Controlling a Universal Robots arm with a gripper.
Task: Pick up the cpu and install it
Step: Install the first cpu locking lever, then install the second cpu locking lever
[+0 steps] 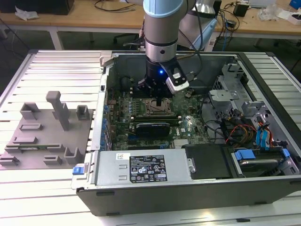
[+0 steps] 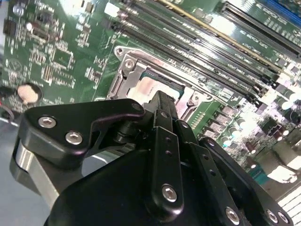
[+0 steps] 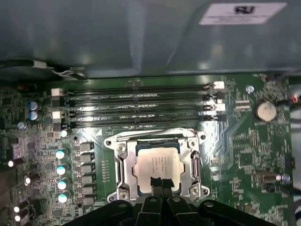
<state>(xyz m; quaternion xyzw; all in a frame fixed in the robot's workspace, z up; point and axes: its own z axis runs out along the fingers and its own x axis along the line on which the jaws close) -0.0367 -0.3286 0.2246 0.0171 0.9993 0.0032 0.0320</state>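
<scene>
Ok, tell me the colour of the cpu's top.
Silvery-grey metal; the cpu shows best in the first wrist view, inside the socket frame.

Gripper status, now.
Gripper: fingers shut together, tips at the edge of the cpu, which sits in the socket; it does not grip the chip.

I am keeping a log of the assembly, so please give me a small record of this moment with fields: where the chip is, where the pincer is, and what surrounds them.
cpu: lies flat within the socket frame, silvery top facing up
pincer: directly over the cpu's edge, fingertips close together; contact cannot be confirmed
socket frame: metal, open around the cpu, on the green motherboard
memory slots: long black rows beside the socket
computer case: lies open on its side, arm reaching in from above
</scene>
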